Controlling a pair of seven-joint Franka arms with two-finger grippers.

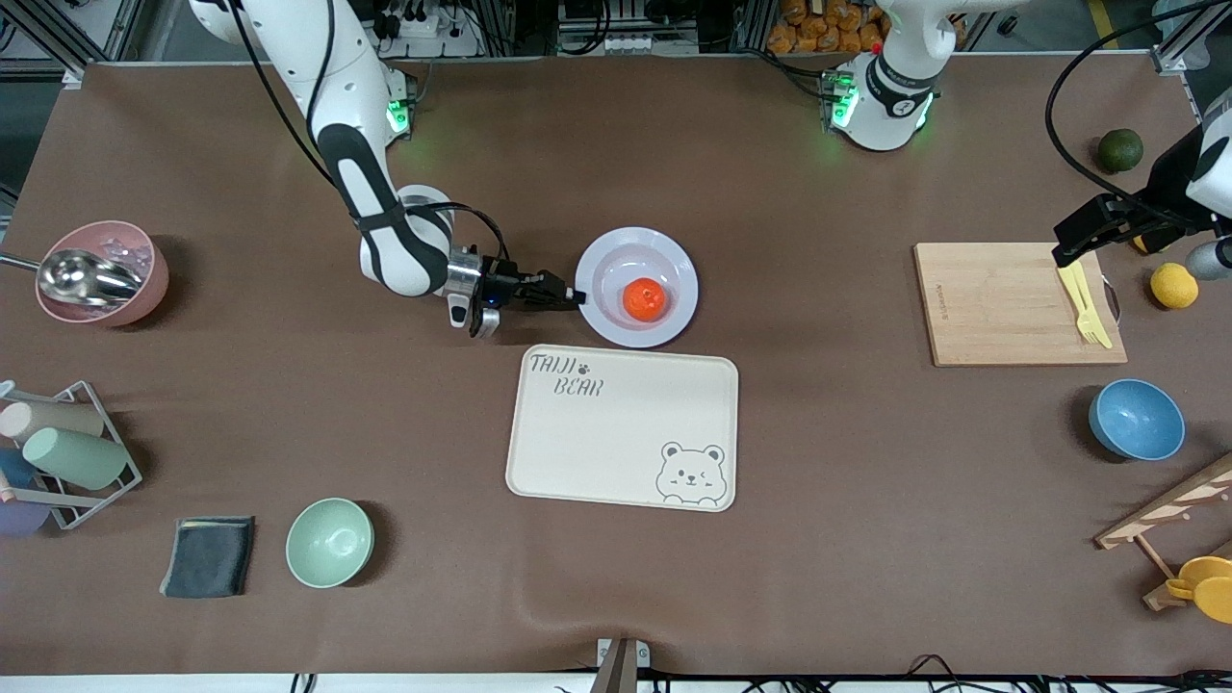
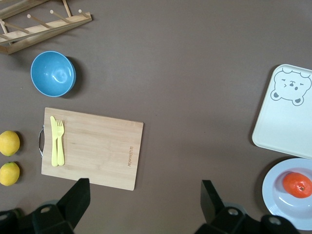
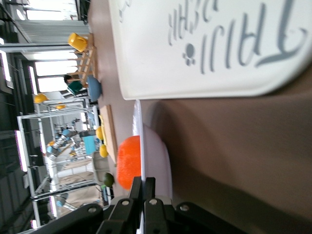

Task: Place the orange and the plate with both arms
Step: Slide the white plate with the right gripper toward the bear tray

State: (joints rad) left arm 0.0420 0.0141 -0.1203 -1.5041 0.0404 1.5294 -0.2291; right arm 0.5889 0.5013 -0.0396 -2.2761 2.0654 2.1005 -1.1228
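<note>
On the plate (image 1: 602,252) the orange (image 1: 644,299), right gripper (image 1: 576,297) pinching plate's rim, left gripper (image 2: 144,195) spread, fingertips in view.

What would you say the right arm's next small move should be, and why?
Probably lift the plate slightly and carry it toward the bear tray. The right gripper looks shut on the plate's rim, the orange already sits in its centre, and the tray lies just nearer the camera. The left gripper waits open above the cutting board.
</note>
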